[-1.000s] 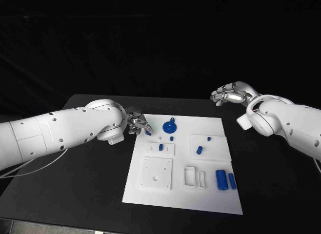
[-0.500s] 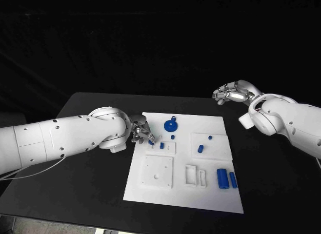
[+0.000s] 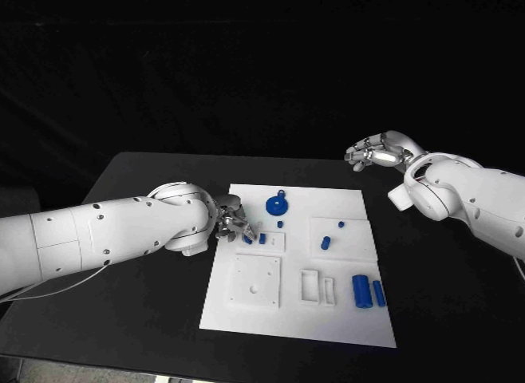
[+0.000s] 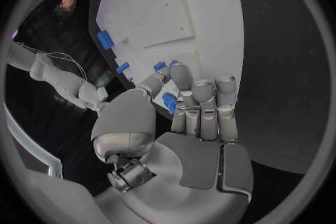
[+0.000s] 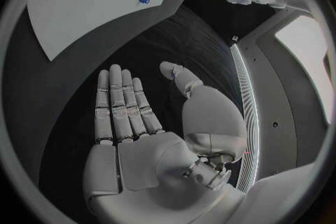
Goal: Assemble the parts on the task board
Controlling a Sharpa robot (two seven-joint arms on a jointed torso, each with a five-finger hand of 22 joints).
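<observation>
A black table (image 3: 136,263) carried the white task board (image 3: 337,319) at its middle, seen from the head camera, with the robot's two white arms reaching in from either side. The left arm (image 3: 90,235) lay across the table's left half, its left hand (image 3: 230,219) at the board's left edge near the far corner. In the left wrist view that hand's fingers (image 4: 203,109) were pressed side by side with the thumb drawn toward them, a small blue part (image 4: 168,102) between thumb and fingers; whether it was truly pinched or merely touched could not be told.

The right arm (image 3: 481,203) stayed off the board, its right hand (image 3: 377,152) raised beyond the board's far right corner, palm flat and fingers straight and close together, holding nothing, as the right wrist view showed.

On the board, a round blue disc part (image 3: 278,207) sat near the far edge. Two blue cylinders (image 3: 361,290) lay side by side near the right edge. A small blue peg (image 3: 326,243) stood in a raised white square right of centre.
</observation>
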